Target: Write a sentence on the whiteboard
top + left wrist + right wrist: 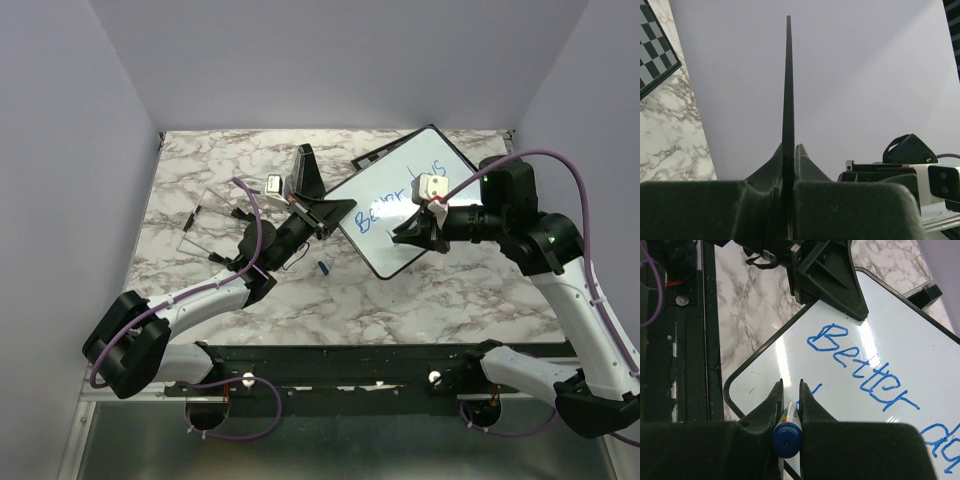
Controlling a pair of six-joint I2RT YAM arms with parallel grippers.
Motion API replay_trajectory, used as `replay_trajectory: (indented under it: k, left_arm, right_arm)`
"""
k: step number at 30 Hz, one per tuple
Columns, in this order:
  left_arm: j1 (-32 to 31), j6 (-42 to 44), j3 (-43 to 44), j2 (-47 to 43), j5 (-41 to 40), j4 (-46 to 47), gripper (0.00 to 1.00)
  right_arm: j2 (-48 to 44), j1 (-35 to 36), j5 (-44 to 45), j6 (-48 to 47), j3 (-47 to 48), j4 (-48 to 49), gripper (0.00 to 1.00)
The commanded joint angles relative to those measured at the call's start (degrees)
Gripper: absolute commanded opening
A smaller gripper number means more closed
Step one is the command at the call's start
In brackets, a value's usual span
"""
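The whiteboard (pixel 395 205) is held tilted above the marble table, right of centre. Blue writing on it, the sentence (pixel 862 367), reads "Better" with "da" starting at the frame's edge, and a short blue stroke shows below it by the marker. My right gripper (pixel 412 236) (pixel 790 386) is shut on a blue marker (pixel 787 436) and points mostly sideways at the board. My left gripper (pixel 326 212) (pixel 790 148) is shut on the board's black rim (pixel 788 85), seen edge-on. It also shows in the right wrist view (pixel 827 275).
A blue marker cap (pixel 323 268) lies on the table near the board. A black stand (pixel 304 170) sits behind the left gripper. A checkered chessboard (pixel 655 47) lies behind the whiteboard. A dark object (pixel 372 158) sits by the board's far edge.
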Motion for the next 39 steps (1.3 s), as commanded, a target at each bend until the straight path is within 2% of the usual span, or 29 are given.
replay_trajectory:
  k: [1,13,23,39]
  left_arm:
    - [0.0,-4.8,0.6,-1.0,-2.4,11.4,0.00]
    - [0.0,-4.8,1.0,-0.2,-1.7,11.3,0.00]
    - [0.2,-4.8,1.0,-0.1,0.0,11.7,0.00]
    - [1.0,-3.9,1.0,-1.2,0.0,10.5,0.00]
  right_arm:
    - [0.5,0.4,1.5,-0.7,-0.2,-4.1,0.01]
    - [5.9,0.4,2.8,3.0,5.8,1.4,0.00]
    - [5.0,0.3,11.1,5.9,4.3,4.7,0.00]
    - [0.0,0.3,6.9,2.3,1.1,-3.6,0.00]
